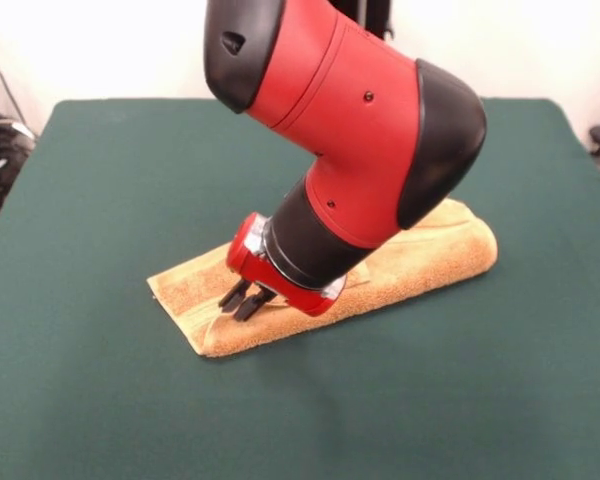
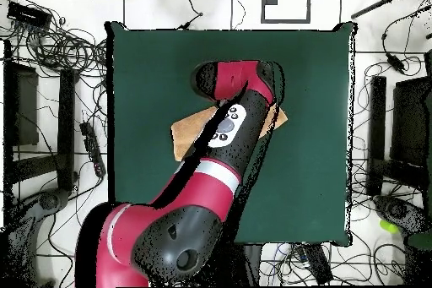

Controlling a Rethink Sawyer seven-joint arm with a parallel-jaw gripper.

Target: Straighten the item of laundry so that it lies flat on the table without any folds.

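Observation:
The orange-tan towel lies near the middle of the dark green table as a long strip, doubled over along its length, with a rounded fold along the near edge. A paler band shows by its left end. My gripper points down and leftward just over the towel's left end, its two black fingers slightly apart and holding nothing. The arm hides the towel's middle. In the overhead view only the towel's ends show beside the arm; the gripper is hidden there.
The red and black arm leans low over the table's middle. Cables and equipment lie on the floor around the table. Green tabletop shows on all sides of the towel.

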